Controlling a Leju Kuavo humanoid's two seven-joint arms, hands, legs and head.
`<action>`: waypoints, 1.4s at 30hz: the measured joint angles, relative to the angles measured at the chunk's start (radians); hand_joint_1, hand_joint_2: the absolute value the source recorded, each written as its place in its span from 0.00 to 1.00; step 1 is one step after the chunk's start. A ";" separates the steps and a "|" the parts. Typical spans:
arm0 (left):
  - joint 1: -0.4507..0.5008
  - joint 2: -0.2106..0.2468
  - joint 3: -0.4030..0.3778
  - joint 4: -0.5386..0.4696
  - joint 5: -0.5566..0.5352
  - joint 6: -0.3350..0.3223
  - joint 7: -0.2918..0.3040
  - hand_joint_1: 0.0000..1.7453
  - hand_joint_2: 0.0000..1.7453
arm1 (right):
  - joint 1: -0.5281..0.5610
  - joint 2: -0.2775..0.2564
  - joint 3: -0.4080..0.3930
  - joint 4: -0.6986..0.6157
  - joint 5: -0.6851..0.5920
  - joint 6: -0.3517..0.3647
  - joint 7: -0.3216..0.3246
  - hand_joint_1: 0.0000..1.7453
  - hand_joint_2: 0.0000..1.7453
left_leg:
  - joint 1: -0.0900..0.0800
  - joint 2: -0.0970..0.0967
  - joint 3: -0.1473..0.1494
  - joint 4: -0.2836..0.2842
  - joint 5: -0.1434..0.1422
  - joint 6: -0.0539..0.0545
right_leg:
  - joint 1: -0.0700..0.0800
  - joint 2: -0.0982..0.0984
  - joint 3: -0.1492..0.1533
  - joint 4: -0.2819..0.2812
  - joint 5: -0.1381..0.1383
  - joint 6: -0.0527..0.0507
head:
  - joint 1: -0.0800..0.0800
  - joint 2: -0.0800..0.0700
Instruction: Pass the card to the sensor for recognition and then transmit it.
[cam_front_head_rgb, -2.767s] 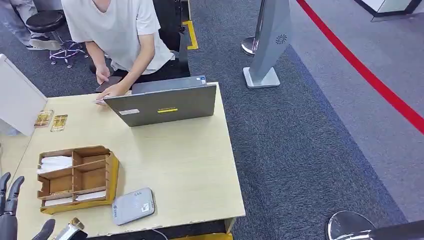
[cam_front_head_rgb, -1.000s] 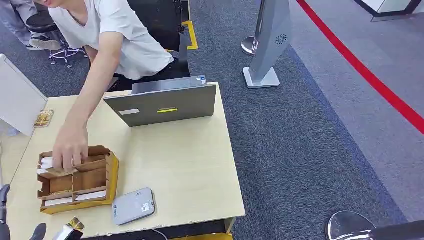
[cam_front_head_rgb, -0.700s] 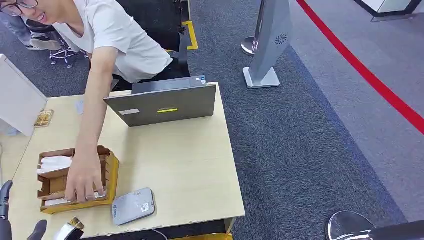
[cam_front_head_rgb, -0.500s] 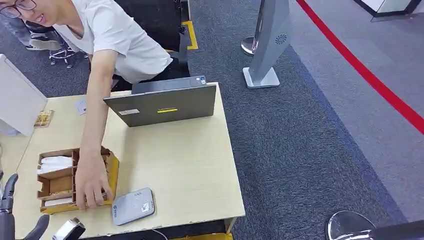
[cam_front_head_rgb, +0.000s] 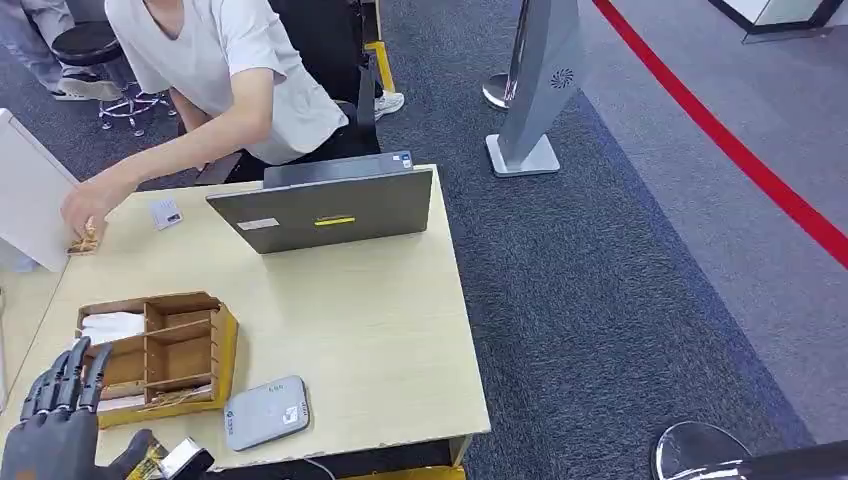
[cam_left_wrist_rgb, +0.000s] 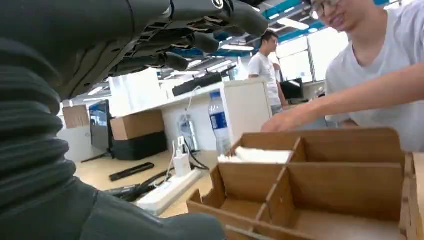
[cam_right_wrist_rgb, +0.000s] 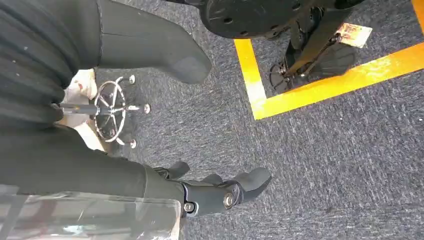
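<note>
A wooden organizer box (cam_front_head_rgb: 185, 345) stands at the table's near left, with white cards (cam_front_head_rgb: 110, 325) in its far-left compartment and more in the front slot (cam_front_head_rgb: 122, 403). The grey card sensor (cam_front_head_rgb: 266, 411) lies just right of the box by the front edge. My left hand (cam_front_head_rgb: 58, 420) hovers at the near-left corner, close to the box, fingers stretched out and holding nothing. In the left wrist view the box (cam_left_wrist_rgb: 320, 185) is right in front of the fingers (cam_left_wrist_rgb: 200, 15). My right hand (cam_right_wrist_rgb: 100, 165) hangs over the carpet, fingers apart and empty.
A person leans over the far side; their hand (cam_front_head_rgb: 85, 212) rests on a gold card (cam_front_head_rgb: 82, 243) at the far left. A small white card (cam_front_head_rgb: 165, 213) lies beside the open laptop (cam_front_head_rgb: 325, 208). A white panel (cam_front_head_rgb: 35, 200) stands at the left edge.
The person's hand has left the organizer box and gone back to the far-left gold card. My left hand has risen into view and come closer to the box.
</note>
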 joint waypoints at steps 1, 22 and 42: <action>-0.005 -0.001 -0.004 0.015 0.003 -0.003 0.003 0.00 1.00 | -0.003 0.000 -0.003 0.004 0.007 0.005 -0.002 0.00 1.00 | 0.000 0.000 0.000 0.000 0.000 0.000 | 0.000 0.000 0.000 0.000 0.000 0.000 | 0.000 0.000; -0.096 -0.061 -0.016 0.240 -0.070 0.041 0.018 0.00 1.00 | -0.069 0.000 -0.067 0.093 0.105 0.067 -0.063 0.00 1.00 | 0.000 0.000 0.000 0.000 0.000 0.000 | 0.000 0.000 0.000 0.000 0.000 0.000 | 0.000 0.000; -0.141 -0.115 -0.016 0.314 -0.068 0.047 -0.017 1.00 1.00 | -0.076 0.000 -0.078 0.116 0.111 0.081 -0.065 0.00 1.00 | 0.000 0.000 0.000 0.000 0.000 0.000 | 0.000 0.000 0.000 0.000 0.000 0.000 | 0.000 0.000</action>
